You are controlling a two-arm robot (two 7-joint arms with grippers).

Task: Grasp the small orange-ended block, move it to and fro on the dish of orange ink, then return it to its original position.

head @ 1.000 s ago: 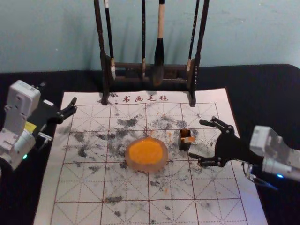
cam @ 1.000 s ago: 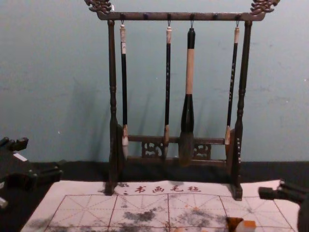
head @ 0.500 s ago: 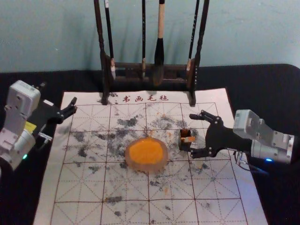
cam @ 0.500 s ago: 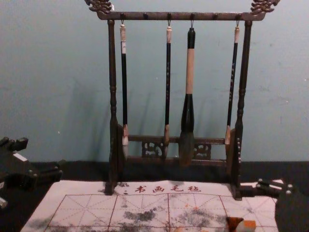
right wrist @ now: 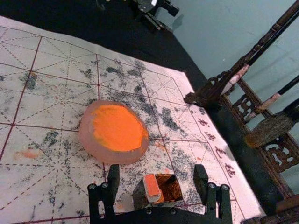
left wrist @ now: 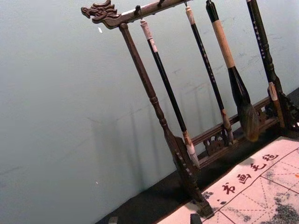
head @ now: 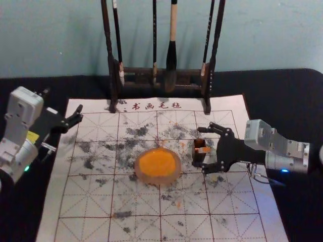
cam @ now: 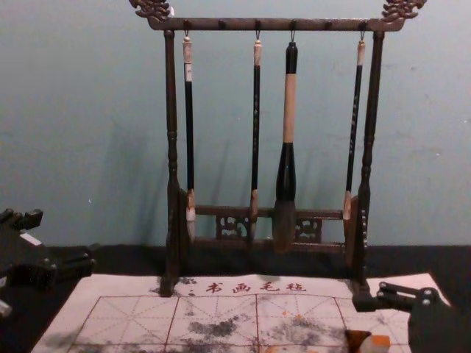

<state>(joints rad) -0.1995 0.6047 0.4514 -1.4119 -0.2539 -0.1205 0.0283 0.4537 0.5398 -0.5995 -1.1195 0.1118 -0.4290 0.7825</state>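
The left gripper [head: 63,100] hangs above the left part of the worktop [head: 298,96], beyond the left edge of the mat [head: 186,227], its jaws apart and gripping nothing. A dish [head: 151,179] of orange ink [head: 157,163] sits on the mat, well in from its edges. Just right of it, toward the mat's right edge, the orange-ended block [head: 203,149] stands tilted in a dark open-topped cup [head: 199,157]. The right gripper [head: 200,146] reaches in across the mat's right edge, jaws wide apart, one on the cup's far side, one on its near side, clamped on nothing.

The left wrist view adds the carved end [left wrist: 100,10] of the brush rack [left wrist: 152,93], above the mat's back edge. The right wrist view adds the cup's orange-stained inside and the block's pale side, with gaps between cup and jaws.

Compared with the earlier head view, the left gripper is unmoved; dish, cup and block hold their places, while the right gripper has advanced leftward around the cup.
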